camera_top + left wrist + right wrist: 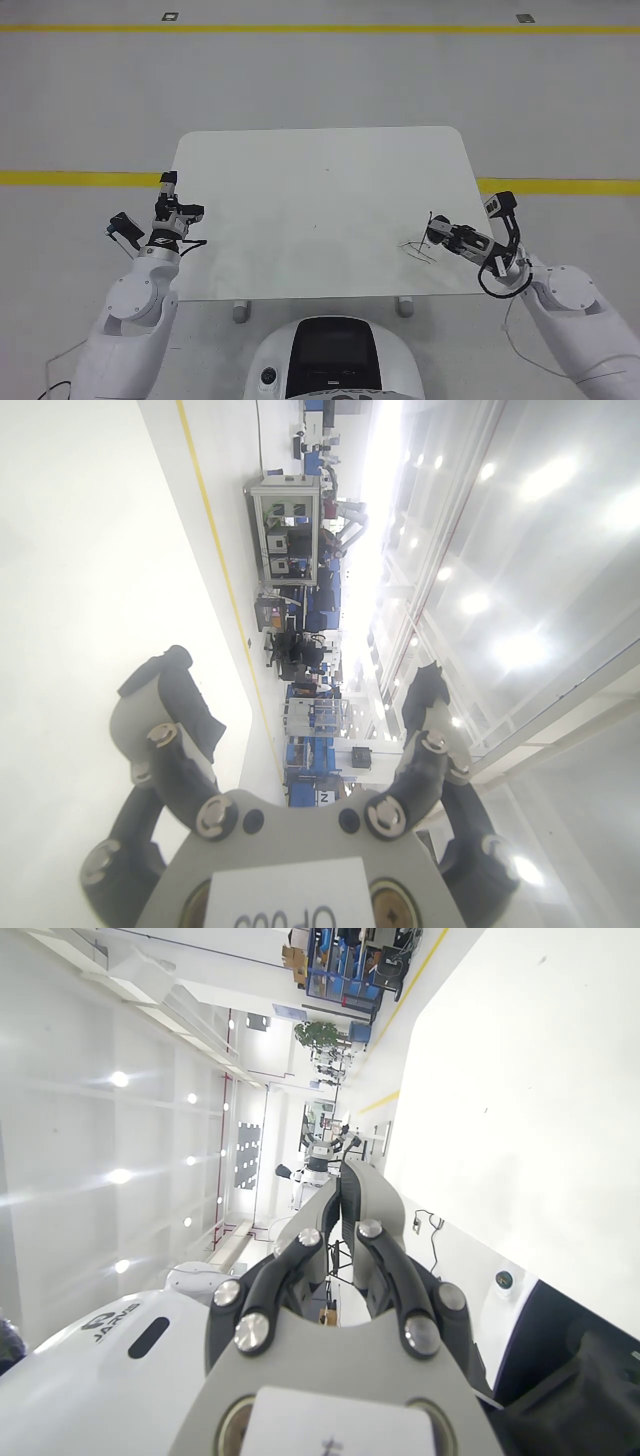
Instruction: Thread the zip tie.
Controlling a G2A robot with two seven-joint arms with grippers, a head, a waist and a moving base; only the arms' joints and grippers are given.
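The zip tie [420, 247] is a thin black strip at the near right part of the white table [320, 180]. My right gripper [437, 233] is shut on it, low over the table, and one thin end sticks up past the tips. In the right wrist view the fingers [350, 1188] are pressed flat together and the strip itself is hard to make out. My left gripper [168, 192] hangs at the table's left edge, far from the tie. Its jaws stand wide apart with nothing between them [300, 680].
The table top [525, 1078] is bare white with rounded corners and a few small specks. Yellow floor lines [60, 178] run behind and beside it. Racks and machines stand far off in the room.
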